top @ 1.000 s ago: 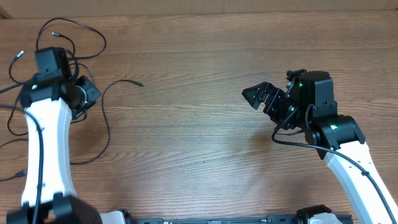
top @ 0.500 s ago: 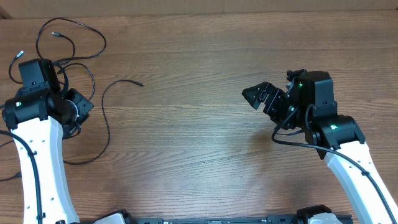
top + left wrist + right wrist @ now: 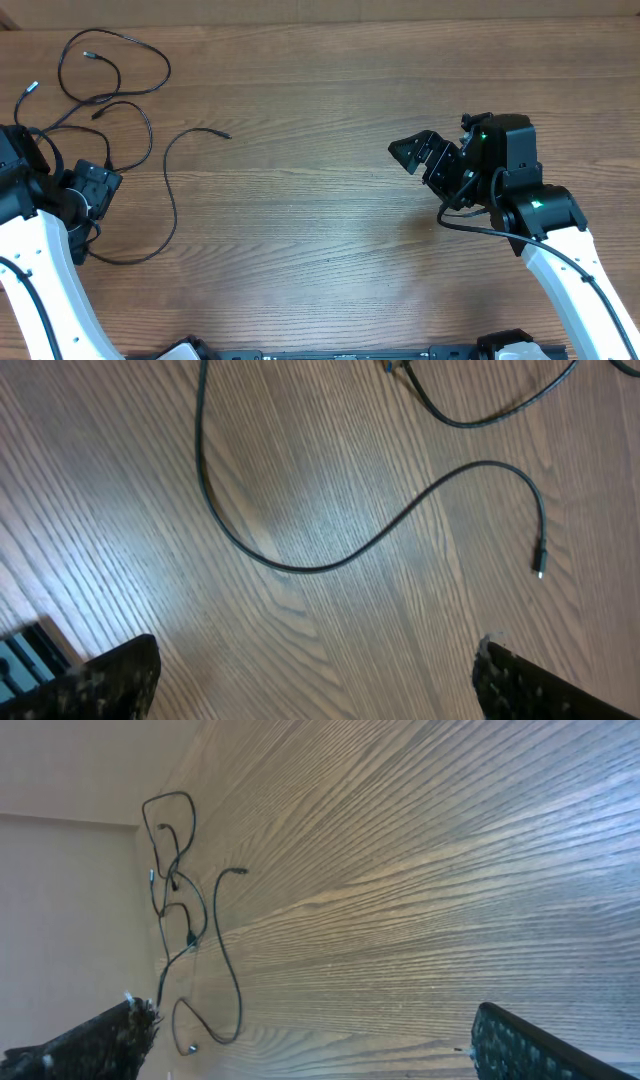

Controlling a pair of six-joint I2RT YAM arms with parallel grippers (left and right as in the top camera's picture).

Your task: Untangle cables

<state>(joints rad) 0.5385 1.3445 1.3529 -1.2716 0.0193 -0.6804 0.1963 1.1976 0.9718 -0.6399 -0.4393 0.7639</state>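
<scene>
Several thin black cables (image 3: 100, 100) lie in loose loops at the far left of the wooden table (image 3: 320, 230). One cable (image 3: 226, 135) trails out to the right and curves down toward the front. My left gripper (image 3: 92, 188) hangs just in front of the loops, open and empty. In the left wrist view, that cable (image 3: 290, 568) snakes across the wood to a small plug (image 3: 538, 571) ahead of the left gripper (image 3: 315, 685). My right gripper (image 3: 410, 152) hovers open over the right half, far from the cables (image 3: 188, 935), with nothing in the right gripper (image 3: 315, 1050).
The table's far edge (image 3: 320, 20) meets a pale wall. The left arm's white link (image 3: 45, 270) runs along the front left corner. The right arm (image 3: 555, 250) reaches in from the front right.
My left gripper has opened and drawn back toward the front left, away from the cable loops it was over. The loops lie as before. The right arm has not moved.
</scene>
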